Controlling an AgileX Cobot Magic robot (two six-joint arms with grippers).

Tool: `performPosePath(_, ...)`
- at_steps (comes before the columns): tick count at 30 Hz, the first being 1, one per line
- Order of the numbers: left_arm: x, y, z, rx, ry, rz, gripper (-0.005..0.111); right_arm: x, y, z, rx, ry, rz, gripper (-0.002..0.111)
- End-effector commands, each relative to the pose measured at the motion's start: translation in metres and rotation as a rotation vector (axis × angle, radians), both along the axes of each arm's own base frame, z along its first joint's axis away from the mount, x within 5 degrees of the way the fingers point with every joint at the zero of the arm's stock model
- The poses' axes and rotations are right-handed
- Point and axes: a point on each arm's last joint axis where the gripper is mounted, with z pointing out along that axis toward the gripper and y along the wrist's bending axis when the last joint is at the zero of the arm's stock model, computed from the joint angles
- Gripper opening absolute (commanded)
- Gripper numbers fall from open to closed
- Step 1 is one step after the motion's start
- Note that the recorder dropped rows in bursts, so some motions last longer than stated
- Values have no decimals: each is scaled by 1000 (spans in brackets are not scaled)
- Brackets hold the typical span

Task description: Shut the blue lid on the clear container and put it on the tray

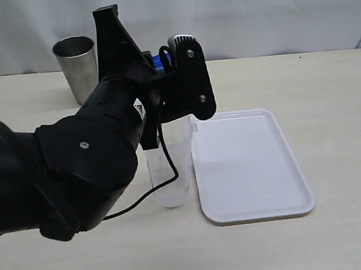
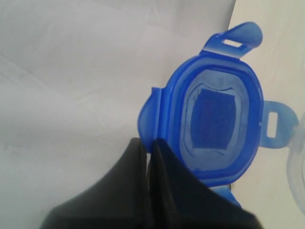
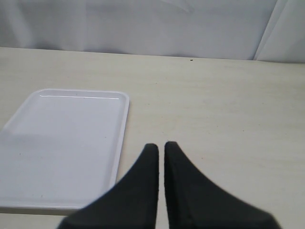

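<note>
One edge of the blue lid (image 2: 214, 124) pinched by left claw (image 2: 148, 143) (right claw (image 3: 161, 145) pressed together)

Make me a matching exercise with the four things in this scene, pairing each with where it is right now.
1 blue lid
2 clear container
3 tray
4 steel cup

A standing at the back, near the curtain
B pinched in the left gripper
C upright beside the tray
D white, lying flat

Pairs: 1-B, 2-C, 3-D, 4-A
</note>
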Motion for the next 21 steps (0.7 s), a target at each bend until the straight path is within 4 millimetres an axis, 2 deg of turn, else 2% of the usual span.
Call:
performPosePath(1, -1, 0, 1, -15, 1, -3, 0, 0, 0, -1, 5, -6, -8, 5)
performPosePath(21, -1, 4, 0, -20, 5, 36, 0, 0, 0, -1, 5, -6, -8, 5)
